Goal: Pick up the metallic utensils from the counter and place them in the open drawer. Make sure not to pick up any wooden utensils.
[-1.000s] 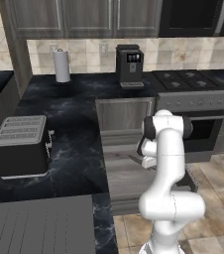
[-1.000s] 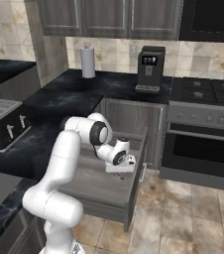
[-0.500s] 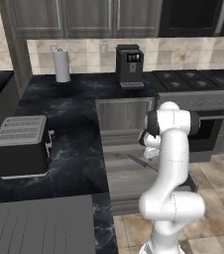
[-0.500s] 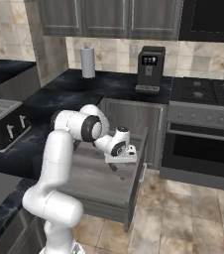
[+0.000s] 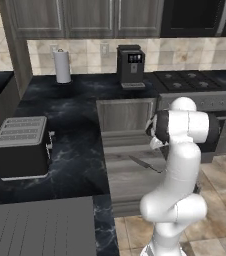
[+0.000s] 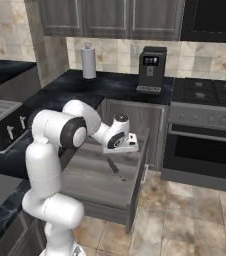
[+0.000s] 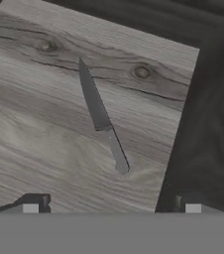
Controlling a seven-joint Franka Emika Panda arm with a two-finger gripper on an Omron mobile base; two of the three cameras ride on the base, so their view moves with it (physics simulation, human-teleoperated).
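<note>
A slim grey metallic knife (image 7: 103,124) lies flat on the floor of the open drawer (image 7: 34,124), free of any grip. It also shows in the left base view (image 5: 146,164) and the right base view (image 6: 116,168). My gripper (image 7: 109,203) hangs just above the drawer (image 6: 92,175), open wide, with nothing between its fingertips. In the right base view the gripper (image 6: 126,148) sits over the drawer's far right part, a little beyond the knife. The black marbled counter (image 5: 75,125) runs to the left of the drawer (image 5: 125,180) and behind it.
A black toaster (image 5: 22,145) stands on the counter at left. A paper towel roll (image 5: 62,66) and a coffee machine (image 5: 131,65) stand at the back wall. The stove (image 5: 195,80) and oven (image 6: 205,150) flank the drawer's right side.
The arm's shoulder and elbow have swung round and the hand has lifted slightly over the drawer. The jaws have widened. The knife lies loose on the drawer floor.
</note>
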